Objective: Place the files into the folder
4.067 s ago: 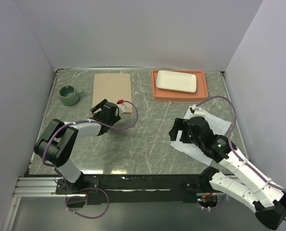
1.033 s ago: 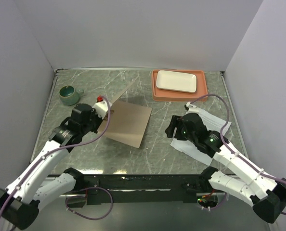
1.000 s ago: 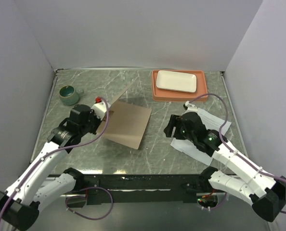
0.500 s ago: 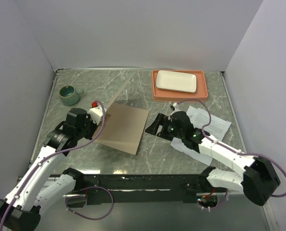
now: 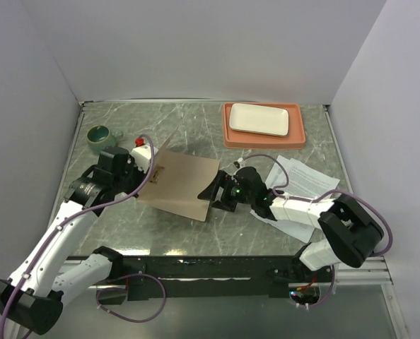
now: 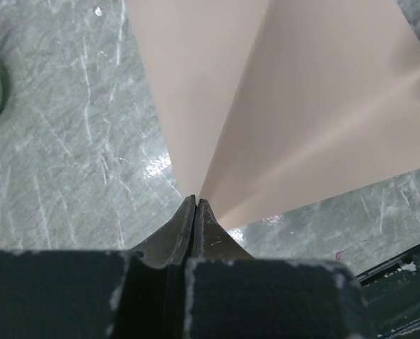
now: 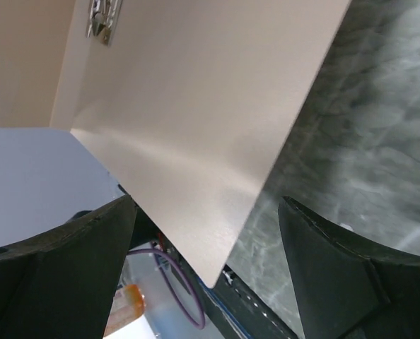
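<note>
- Here, the left gripper [image 6: 195,201] is pinched fully closed on the near edge of the folder's [image 5: 178,185] upper flap. It holds that flap raised off the lower one in a shallow wedge, left of the tabletop's [image 5: 196,131] centre.
- The right gripper [image 5: 220,192] has its jaws spread wide and grips nothing. It sits at the folder's right-hand edge, with the flap's corner ahead of its fingers in the wrist view.
- Step in hand, as judged: opening the folder; no sheet appears to be inside it yet.
- Next move, as judged: the right gripper must close on the folder's right-hand edge, to help hold it open.
- The files are white printed sheets, overlapped near the tabletop's right edge and partly under the right arm.
- Materials: the folder is thin, matte tan card, and the tabletop is grey-green, marbled and faintly glossy.
- Beyond: a salmon tray [image 5: 298,138] carrying a white rectangular plate [image 5: 259,119] lies at the far edge, and a green mug [image 5: 98,134] stands near the far left corner.
</note>
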Robot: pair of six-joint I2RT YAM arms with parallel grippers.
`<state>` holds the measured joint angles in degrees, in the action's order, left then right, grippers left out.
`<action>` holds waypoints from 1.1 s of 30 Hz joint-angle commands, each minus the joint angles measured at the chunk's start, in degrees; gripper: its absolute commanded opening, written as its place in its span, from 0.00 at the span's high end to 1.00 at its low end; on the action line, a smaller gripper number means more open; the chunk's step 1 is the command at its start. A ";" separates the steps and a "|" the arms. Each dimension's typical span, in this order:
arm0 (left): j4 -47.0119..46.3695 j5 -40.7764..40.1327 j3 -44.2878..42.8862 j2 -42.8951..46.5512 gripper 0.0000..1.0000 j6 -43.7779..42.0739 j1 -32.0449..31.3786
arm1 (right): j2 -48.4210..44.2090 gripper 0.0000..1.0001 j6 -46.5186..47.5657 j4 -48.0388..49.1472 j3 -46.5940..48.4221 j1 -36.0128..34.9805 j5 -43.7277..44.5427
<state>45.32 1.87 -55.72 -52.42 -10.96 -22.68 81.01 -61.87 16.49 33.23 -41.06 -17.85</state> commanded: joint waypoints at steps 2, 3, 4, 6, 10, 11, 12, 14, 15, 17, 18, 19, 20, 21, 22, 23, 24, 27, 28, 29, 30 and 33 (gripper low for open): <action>0.12 2.17 -2.37 -0.66 0.99 2.35 0.18 | 2.66 0.12 -3.79 8.64 1.04 -1.39 -2.02; 0.21 2.00 -2.46 -0.75 0.99 2.43 0.18 | 2.92 0.13 -4.05 8.73 1.04 -1.57 -2.02; 0.29 2.09 -2.81 -0.92 0.99 2.70 0.09 | 3.71 0.13 -4.40 9.08 0.96 -1.66 -2.02; 0.64 2.26 -3.25 -1.01 0.99 3.05 0.18 | 4.59 0.15 -4.84 9.35 1.31 -2.01 -2.37; 1.52 2.70 -4.74 -1.28 0.99 4.19 0.26 | 6.96 0.17 -6.16 11.54 1.04 -2.71 -2.37; 1.79 3.05 -5.01 -1.28 0.99 4.54 0.18 | 7.31 0.19 -6.42 12.33 1.13 -2.89 -2.63; 2.05 3.31 -5.27 -1.28 0.99 4.81 0.18 | 7.75 0.20 -6.60 12.51 1.31 -2.97 -2.72; 2.58 3.75 -6.41 -1.54 0.99 5.25 0.18 | 8.55 0.23 -6.69 12.86 1.48 -3.24 -2.55; 3.02 4.02 -6.76 -1.63 0.99 5.68 0.26 | 8.63 0.25 -6.95 13.56 1.40 -3.50 -2.37; 3.37 4.63 -7.73 -1.89 0.99 6.30 0.18 | 8.55 0.31 -7.30 14.53 1.13 -3.50 -2.19; 3.63 5.59 -7.99 -1.98 0.99 7.00 0.26 | 8.29 0.33 -7.48 15.06 0.87 -3.50 -1.84; 3.81 6.04 -8.69 -2.15 0.99 7.35 0.26 | 7.76 0.35 -7.57 15.24 0.69 -3.50 -1.67; 3.90 6.48 -8.96 -2.24 0.99 7.71 0.26 | 7.32 0.41 -7.57 15.41 0.43 -3.50 -1.40; 3.99 6.83 -9.22 -2.24 0.99 8.23 0.26 | 6.36 0.43 -7.83 15.85 -0.18 -3.50 -1.23; 3.99 6.83 -9.57 -2.24 0.99 8.50 0.26 | 5.65 0.46 -8.09 16.37 -0.62 -3.42 -0.97; 3.90 7.01 -9.93 -2.24 0.99 8.67 0.35 | 5.04 0.48 -8.44 16.64 -0.97 -3.41 -0.61; 3.90 7.18 -10.19 -2.33 0.99 9.20 0.53 | 3.81 0.50 -8.53 16.73 -1.76 -3.50 0.00; 4.07 8.15 -11.42 -2.68 0.99 10.16 1.14 | 1.53 0.58 -8.27 15.86 -2.38 -3.24 0.88; 3.99 8.67 -11.86 -2.77 0.99 10.52 1.32 | 1.17 0.62 -8.01 14.81 -2.38 -3.24 1.41; 4.07 9.11 -12.04 -2.95 0.99 10.61 1.84 | 0.64 0.72 -7.57 14.36 -2.30 -3.24 1.67; 3.99 9.47 -12.13 -2.86 0.99 10.52 2.11 | -0.23 0.78 -7.39 13.84 -1.95 -3.33 1.94; 4.07 10.35 -12.22 -2.60 0.99 13.16 3.42 | -2.69 1.00 -5.73 10.33 -0.72 -3.24 3.08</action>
<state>50.76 7.62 -65.47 -55.31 -2.20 -20.43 83.00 -69.19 27.83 30.74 -44.01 -16.78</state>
